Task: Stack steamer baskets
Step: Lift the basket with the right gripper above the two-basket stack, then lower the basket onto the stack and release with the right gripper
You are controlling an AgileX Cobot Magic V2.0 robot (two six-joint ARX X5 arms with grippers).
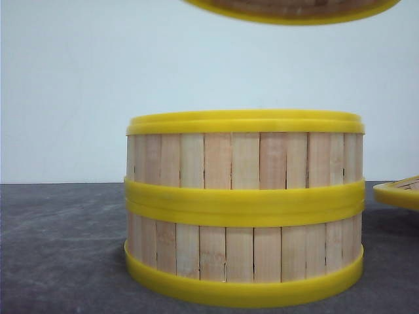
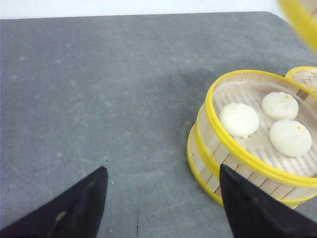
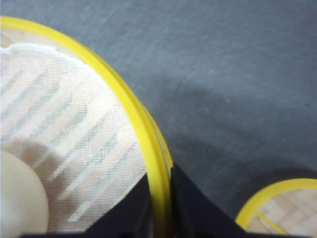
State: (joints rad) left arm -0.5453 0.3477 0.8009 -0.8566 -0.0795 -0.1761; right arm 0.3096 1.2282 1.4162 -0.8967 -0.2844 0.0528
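- Front view: two steamer baskets sit stacked at frame centre on the dark grey surface [image 1: 59, 248], the upper stacked basket [image 1: 245, 160] square on the lower stacked basket [image 1: 243, 258], their yellow bands touching. At the top edge, the underside of a lifted basket [image 1: 294, 10] shows, clear of the stack. At the right edge sits part of a low yellow-rimmed lid [image 1: 398, 191]. No arm or claw appears here.
- Left wrist view: the left claw [image 2: 163, 203] stands wide apart with nothing between its dark fingers [image 2: 79, 203], low over bare surface at the bottom of the frame. The stack sits at right; only this view shows inside it, with three white buns [image 2: 239, 119] on the liner. A blurred yellow rim crosses the upper right corner.
- Right wrist view: the right claw [image 3: 161, 208] pinches the yellow rim of the lifted basket at bottom centre, one finger inside, one outside. A white cloth liner [image 3: 64, 124] and part of one bun fill the left. The lid's slats show at lower right.
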